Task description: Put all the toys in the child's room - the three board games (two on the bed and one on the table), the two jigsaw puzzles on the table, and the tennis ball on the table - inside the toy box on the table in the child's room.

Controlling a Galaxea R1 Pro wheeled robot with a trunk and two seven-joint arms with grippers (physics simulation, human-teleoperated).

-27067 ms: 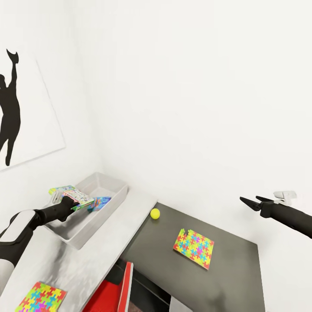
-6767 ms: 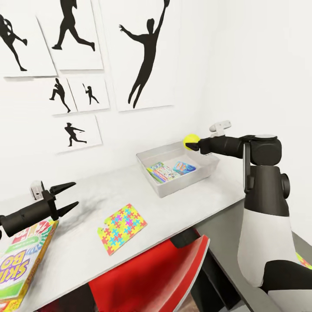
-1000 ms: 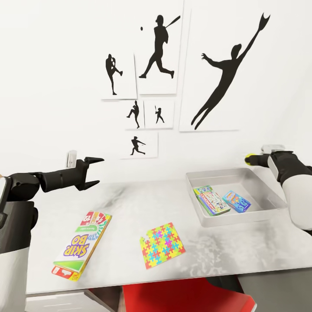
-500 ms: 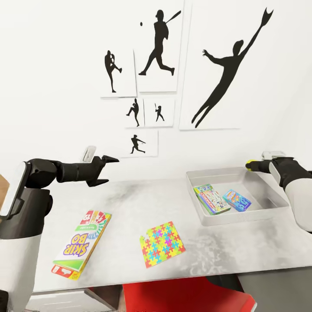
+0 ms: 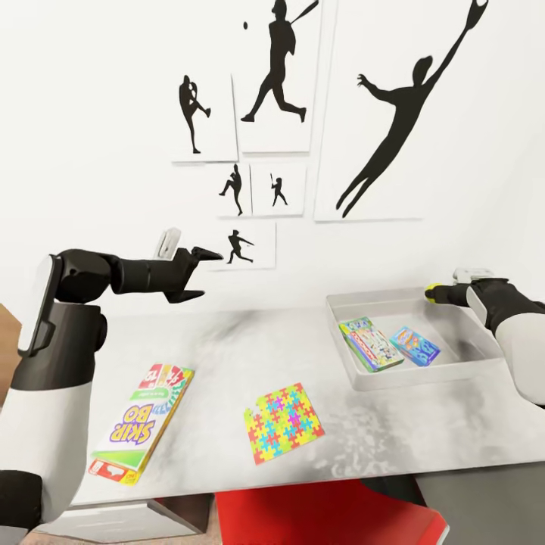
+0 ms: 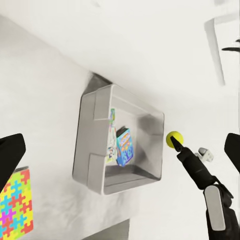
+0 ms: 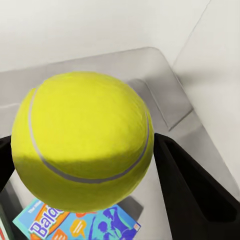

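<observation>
Fingers [image 7: 195, 195] of my right gripper [image 7: 82, 165] clamp the tennis ball [image 7: 82, 132] above the toy box [image 5: 462, 363] far rim; next I'd release it inside. My left gripper [image 5: 198, 274] hangs spread, empty

One tennis ball [image 7: 82, 134]. One jigsaw puzzle [image 5: 284, 421] lies flat on the tabletop [image 5: 227, 356]. Three board games: one Skip-Bo box [image 5: 141, 421] on the tabletop and two inside the toy box [image 5: 454, 369], a green-edged one [image 5: 369, 344] and a blue one [image 5: 415, 345]. One toy box. Two grippers, the left gripper [image 5: 195, 275] and the right gripper [image 5: 435, 291]. Six black silhouette pictures [image 5: 405, 113] hang on the wall. One red chair [image 5: 325, 515] stands under the tabletop.
</observation>
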